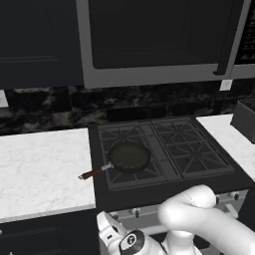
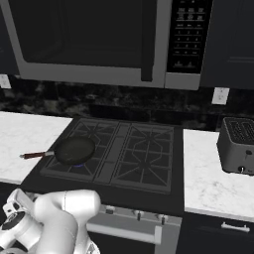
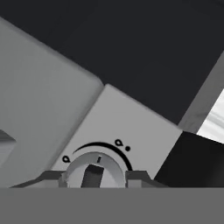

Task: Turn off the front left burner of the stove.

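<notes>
The front left burner (image 1: 130,163) sits at the stove's (image 1: 164,149) near-left corner, under a dark frying pan (image 1: 128,156). On the stove's silver front panel, the end effector (image 3: 95,177) has its fingertips (image 3: 52,176) spread, flanking a round knob (image 3: 93,170).

A dim kitchen. White marbled surface (image 1: 40,169) runs to either side — the right stretch (image 2: 213,173) carries a dark toaster (image 2: 238,146). Behind it a black, pale-veined stone backsplash (image 1: 60,107) bears a white wall outlet (image 2: 220,95). Above hangs a dark microwave (image 2: 94,39) with a button panel (image 2: 186,34), flanked by dark navy upper cabinets (image 1: 35,40). Dark lower cabinets (image 2: 218,233) — one with a pale handle.
</notes>
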